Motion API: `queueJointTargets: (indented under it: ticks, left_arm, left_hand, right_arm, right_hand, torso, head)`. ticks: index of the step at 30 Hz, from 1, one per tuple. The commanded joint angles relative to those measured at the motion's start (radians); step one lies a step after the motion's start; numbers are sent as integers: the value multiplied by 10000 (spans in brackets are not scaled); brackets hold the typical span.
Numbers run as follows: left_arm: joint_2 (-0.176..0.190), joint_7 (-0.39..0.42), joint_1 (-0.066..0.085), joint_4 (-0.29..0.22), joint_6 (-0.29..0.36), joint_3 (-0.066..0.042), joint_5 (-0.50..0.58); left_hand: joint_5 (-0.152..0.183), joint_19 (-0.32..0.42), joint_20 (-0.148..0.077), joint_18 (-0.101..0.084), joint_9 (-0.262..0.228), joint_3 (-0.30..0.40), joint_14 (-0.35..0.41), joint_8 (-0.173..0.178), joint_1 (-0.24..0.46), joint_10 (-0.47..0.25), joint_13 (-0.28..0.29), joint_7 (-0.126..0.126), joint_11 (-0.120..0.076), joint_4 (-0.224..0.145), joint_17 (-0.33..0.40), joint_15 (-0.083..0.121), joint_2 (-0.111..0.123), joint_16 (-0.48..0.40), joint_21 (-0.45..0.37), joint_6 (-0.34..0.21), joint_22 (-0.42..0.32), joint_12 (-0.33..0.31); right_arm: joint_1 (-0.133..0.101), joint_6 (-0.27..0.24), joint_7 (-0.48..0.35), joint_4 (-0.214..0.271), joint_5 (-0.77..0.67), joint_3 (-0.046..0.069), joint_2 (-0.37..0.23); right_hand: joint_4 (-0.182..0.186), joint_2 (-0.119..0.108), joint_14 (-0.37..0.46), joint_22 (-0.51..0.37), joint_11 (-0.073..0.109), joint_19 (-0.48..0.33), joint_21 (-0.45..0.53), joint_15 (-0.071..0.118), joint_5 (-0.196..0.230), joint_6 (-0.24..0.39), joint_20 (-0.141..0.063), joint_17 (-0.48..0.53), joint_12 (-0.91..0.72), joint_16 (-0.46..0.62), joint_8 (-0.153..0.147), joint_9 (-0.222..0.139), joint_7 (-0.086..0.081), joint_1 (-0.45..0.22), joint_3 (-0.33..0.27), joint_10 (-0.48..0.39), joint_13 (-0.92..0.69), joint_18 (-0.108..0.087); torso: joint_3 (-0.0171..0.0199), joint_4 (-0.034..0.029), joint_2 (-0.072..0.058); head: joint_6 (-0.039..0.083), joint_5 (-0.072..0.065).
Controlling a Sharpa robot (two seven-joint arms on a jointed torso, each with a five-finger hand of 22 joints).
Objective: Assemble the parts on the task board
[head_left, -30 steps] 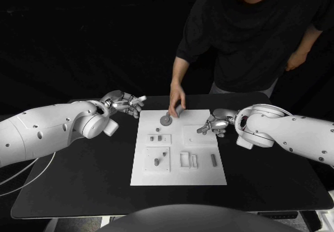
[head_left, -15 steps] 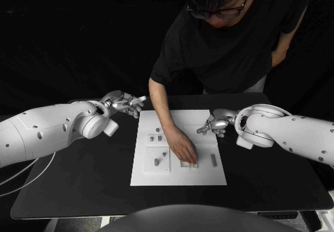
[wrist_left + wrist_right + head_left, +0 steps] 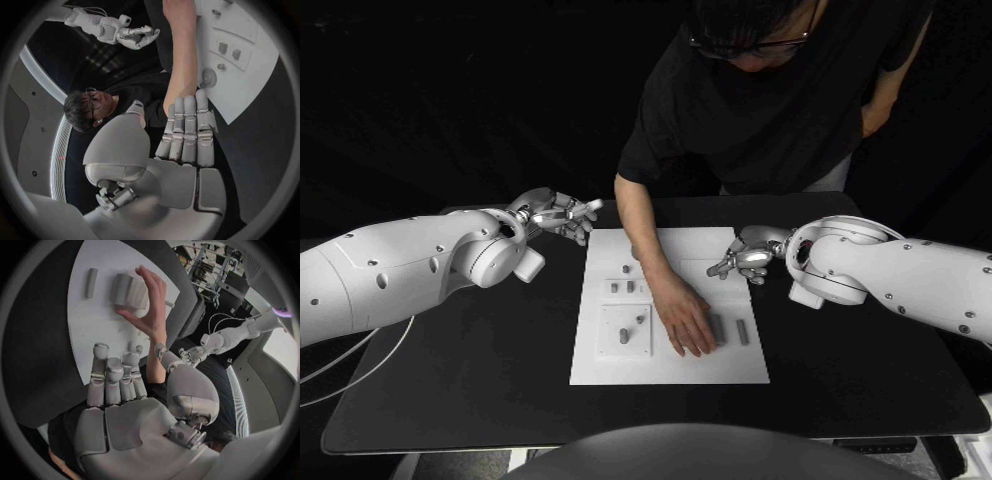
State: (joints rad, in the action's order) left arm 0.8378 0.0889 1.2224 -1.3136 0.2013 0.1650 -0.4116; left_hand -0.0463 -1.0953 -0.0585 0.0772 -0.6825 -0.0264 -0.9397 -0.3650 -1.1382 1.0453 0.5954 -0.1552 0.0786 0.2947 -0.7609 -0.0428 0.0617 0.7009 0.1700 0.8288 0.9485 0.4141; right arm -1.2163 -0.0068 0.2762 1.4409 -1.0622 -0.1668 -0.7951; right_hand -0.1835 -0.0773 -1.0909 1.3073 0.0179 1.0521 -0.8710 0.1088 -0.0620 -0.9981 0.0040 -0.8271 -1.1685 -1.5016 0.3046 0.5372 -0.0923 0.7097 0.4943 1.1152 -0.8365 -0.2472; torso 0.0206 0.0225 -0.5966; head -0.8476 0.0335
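Black table (image 3: 473, 370) with rounded near corners fills the lower field. Beyond its far edge, 10 to 2 o'clock, background is dark behind a person in a black shirt. Right wrist view: metal framing or racks (image 3: 209, 262) in a lit area of the room. Left wrist view: dark slatted surface (image 3: 103, 60).

Black table (image 3: 473, 380) (white task board (image 3: 668, 372) atop)

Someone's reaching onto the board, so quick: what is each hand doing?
Left hand: open, holding nothing.
Right hand: open, holding nothing.
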Motion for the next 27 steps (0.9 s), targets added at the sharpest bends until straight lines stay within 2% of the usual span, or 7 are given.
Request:
queueJointTargets:
  ticks: [1, 12, 20, 22, 23, 27]
  left_arm:
    - [-15, 70, 11, -26, -43, -7, 20]
    - [-16, 68, 11, -26, -41, -7, 16]
    - [-6, 80, 12, -31, -6, -7, 16]
    - [-6, 89, 12, -31, 4, -7, 16]
    - [-11, 98, 12, -30, 10, -8, 16]
    - [-15, 114, 12, -24, 34, -8, 16]
  left_hand:
    - [-20, -75, -5, 107, 14, -47, 0, -59, -109, 13, 12, -9, -52, 9, 13, 34, -32, 65, -66, -55, 8, -37]
    - [-19, -77, -4, 106, 19, -72, 1, -60, -133, 12, 11, -10, -51, 9, 16, 33, -31, 64, -71, -57, 8, -39]
    - [-19, -77, -3, 105, 21, -84, 2, -60, -140, 11, 11, -11, -51, 10, 17, 32, -30, 64, -73, -59, 7, -40]
    - [-19, -77, -3, 105, 21, -86, 2, -60, -141, 11, 11, -11, -50, 10, 18, 32, -30, 64, -74, -59, 7, -40]
    - [-19, -77, -3, 104, 22, -88, 3, -60, -142, 11, 11, -11, -50, 10, 18, 32, -30, 64, -74, -59, 7, -41]
    - [-19, -78, -2, 104, 23, -94, 3, -60, -143, 11, 10, -12, -50, 11, 18, 32, -29, 64, -75, -60, 7, -41]
  right_arm:
    - [3, 142, -28, 6, -70, 1, 8]
    - [3, 260, 77, 18, -102, 1, -6]
    - [3, 1075, 1079, 159, -311, 0, -16]
    - [3, 1099, 1327, 215, -361, -1, -7]
    - [3, 1121, 1507, 249, -387, -1, -3]
    - [3, 1023, 1813, 316, -414, -2, 3]
  right_hand:
    - [-51, 0, 6, 19, -26, 46, 43, 60, -39, -2, -49, 6, 41, 58, -63, 9, -43, 39, 9, 76, -3, -146]
    - [-67, -10, 5, 20, -25, 46, 44, 60, -39, 0, -49, 5, 43, 59, -66, 9, -43, 48, 12, 76, -5, -146]
    - [-143, -67, 48, 17, -48, 2, 76, 44, -56, 62, -37, 5, 79, 89, -110, 0, -65, 72, 24, 26, -2, -146]
    - [-186, -46, 72, 19, -59, -22, 89, 31, -202, 69, -23, 1, 91, 98, -119, 3, -74, 95, 44, 4, -4, -146]
    - [-212, -33, 89, 24, -65, -37, 96, 19, -635, 62, -2, -6, 95, 100, -119, 11, -83, 86, 64, -6, -11, -146]
    - [-221, -32, 92, 28, -69, -39, 94, 13, -685, 60, 10, -10, 95, 98, -121, 13, -85, 57, 48, -6, -14, -146]
  torso:
    - [2, 1, -1]
    - [2, 2, 0]
    - [-8, 8, 4]
    - [-5, 11, 2]
    - [-4, 11, 1]
    - [0, 4, 3]
  head:
    - [5, -9]
    - [-1, -8]
    - [-3, -1]
    - [-2, -7]
    - [2, -8]
    - [8, -11]
